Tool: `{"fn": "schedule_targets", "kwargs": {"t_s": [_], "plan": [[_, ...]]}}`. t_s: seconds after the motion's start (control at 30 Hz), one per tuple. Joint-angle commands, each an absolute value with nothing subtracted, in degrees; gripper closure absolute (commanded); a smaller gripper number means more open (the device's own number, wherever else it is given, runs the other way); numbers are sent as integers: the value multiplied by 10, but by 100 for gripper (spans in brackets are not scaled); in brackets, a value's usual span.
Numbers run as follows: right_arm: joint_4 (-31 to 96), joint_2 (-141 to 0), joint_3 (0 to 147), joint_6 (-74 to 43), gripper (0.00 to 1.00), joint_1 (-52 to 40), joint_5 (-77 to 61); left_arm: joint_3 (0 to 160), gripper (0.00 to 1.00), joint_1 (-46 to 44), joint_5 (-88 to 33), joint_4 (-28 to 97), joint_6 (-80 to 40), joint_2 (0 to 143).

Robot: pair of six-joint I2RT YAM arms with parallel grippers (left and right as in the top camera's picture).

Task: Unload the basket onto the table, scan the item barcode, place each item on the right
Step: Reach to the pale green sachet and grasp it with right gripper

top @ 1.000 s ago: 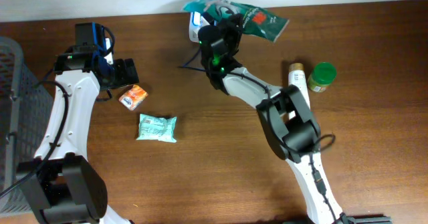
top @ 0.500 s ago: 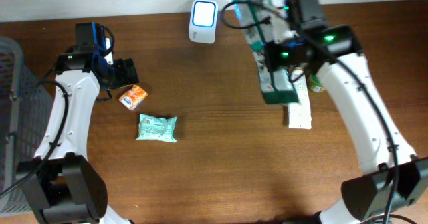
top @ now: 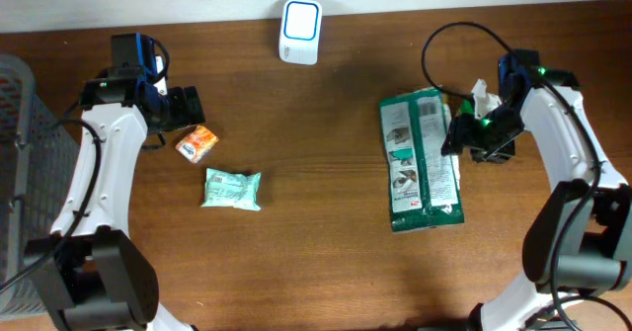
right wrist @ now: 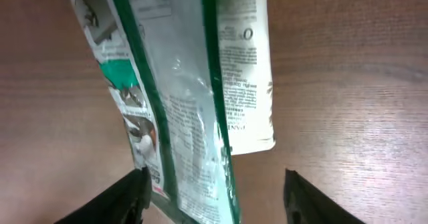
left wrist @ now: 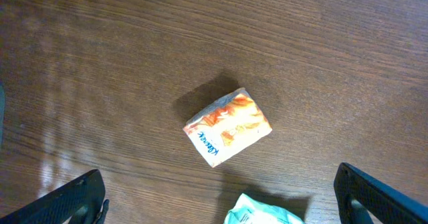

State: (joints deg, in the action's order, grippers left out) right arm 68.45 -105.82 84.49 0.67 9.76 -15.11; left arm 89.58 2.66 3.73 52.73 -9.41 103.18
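Observation:
A green-and-white bag (top: 421, 161) lies flat on the table at the right, printed side up. My right gripper (top: 462, 138) sits at the bag's right edge. In the right wrist view its jaws stand apart; the bag's end (right wrist: 180, 117) lies between them, close to the left finger (right wrist: 127, 198) and free of the right one. The gripper (right wrist: 217, 200) is open. The white scanner (top: 300, 20) with its blue face stands at the back centre. My left gripper (top: 184, 107) hovers open over a small orange pack (top: 197, 143) (left wrist: 229, 126).
A teal packet (top: 233, 189) (left wrist: 264, 214) lies just in front of the orange pack. A white printed tube (right wrist: 244, 63) lies under the bag. A grey basket (top: 18, 124) stands at the left edge. Something white (top: 481, 98) shows behind the right arm.
My right arm swung the green bag from the scanner to the right side, laid it flat on the table and opened its jaws. The left arm stayed still.

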Motion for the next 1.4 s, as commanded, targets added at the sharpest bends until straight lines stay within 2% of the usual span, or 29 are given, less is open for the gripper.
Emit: {"fn": "schedule_targets", "kwargs": {"t_s": [0.0, 0.13, 0.4, 0.53, 0.67, 0.8, 0.93, 1.0, 1.03, 1.17, 1.3, 1.37], "plan": [[708, -1055, 923, 11, 36, 71, -185, 902, 1, 28, 43, 526, -91, 1025], [626, -1055, 928, -4, 36, -23, -354, 902, 1, 28, 43, 526, -91, 1025], [329, -1101, 786, -258, 37, -270, -353, 902, 1, 28, 43, 526, -91, 1025], [227, -1132, 752, -323, 37, -358, -294, 902, 1, 28, 43, 526, -91, 1025], [138, -1167, 752, -322, 38, -403, -286, 902, 1, 28, 43, 526, -91, 1025], [71, -1210, 752, -323, 48, -427, -265, 902, 1, 28, 43, 526, -91, 1025], [60, -1227, 752, -350, 56, -427, -265, 901, 1, 28, 43, 526, -91, 1025], [60, -1227, 752, -350, 70, -427, -265, 902, 1, 28, 43, 526, -91, 1025], [62, -1227, 752, -350, 96, -426, -269, 901, 1, 28, 43, 526, -91, 1025], [123, -1185, 752, -308, 96, -384, -312, 902, 1, 28, 43, 526, -91, 1025], [248, -1106, 752, -206, 96, -338, -263, 902, 1, 28, 43, 526, -91, 1025], [269, -1095, 752, -186, 96, -330, -261, 902, 1, 28, 43, 526, -91, 1025]]}}
